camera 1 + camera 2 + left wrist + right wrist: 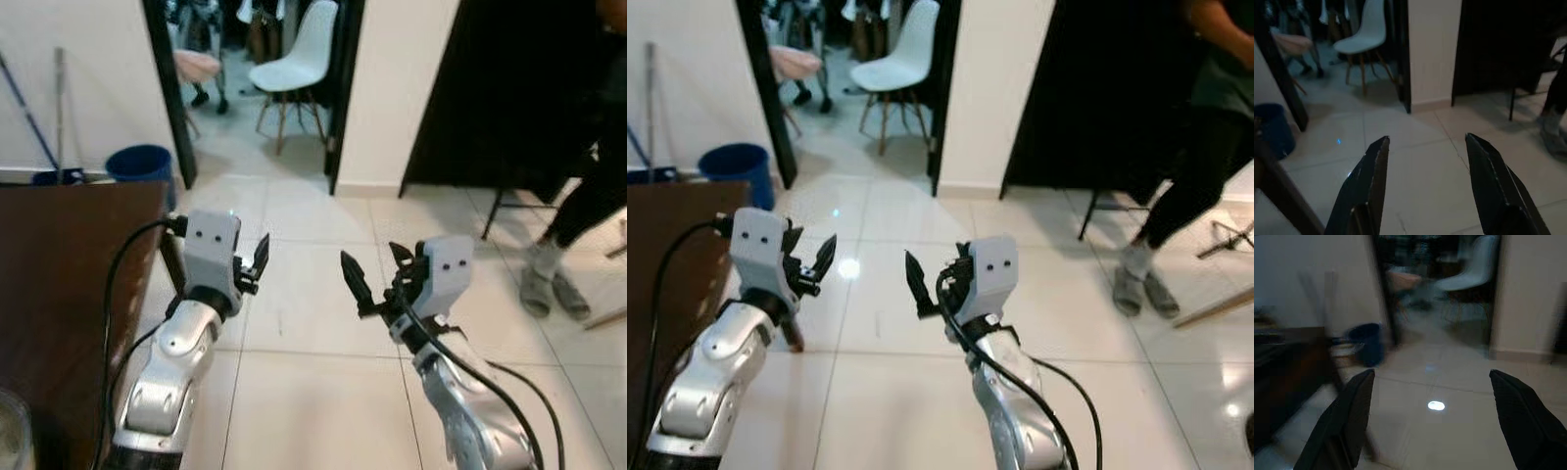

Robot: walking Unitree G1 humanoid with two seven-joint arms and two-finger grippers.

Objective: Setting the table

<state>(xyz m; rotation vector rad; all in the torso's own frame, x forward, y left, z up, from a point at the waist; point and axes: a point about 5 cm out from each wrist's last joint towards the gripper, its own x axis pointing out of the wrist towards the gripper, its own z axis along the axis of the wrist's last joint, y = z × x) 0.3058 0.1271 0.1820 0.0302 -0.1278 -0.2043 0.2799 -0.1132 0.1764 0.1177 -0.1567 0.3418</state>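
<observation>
**Both arms raised over floor, jaws empty**

Tiled floor (294, 323) fills centre. Dark table (59, 294) at 9 o'clock, glass (12, 431) on its corner at 7. Person (1195, 147) at 2 o'clock. White chair (294, 59) in the doorway at 12, blue bucket (142, 164) at 10. Left gripper (253, 266) and right gripper (377, 274): jaws spread wide, holding nothing, over floor.

The pale floor tiles (921, 382) are evenly and brightly lit from overhead, with a small round glare spot (849, 267) shining near the dark wooden table (59, 294). Beyond the doorway, around the white chair (294, 54), it is dimmer. Both wrist views are murky; the right one is smeared with blur, the chair there only a soft shape.
</observation>
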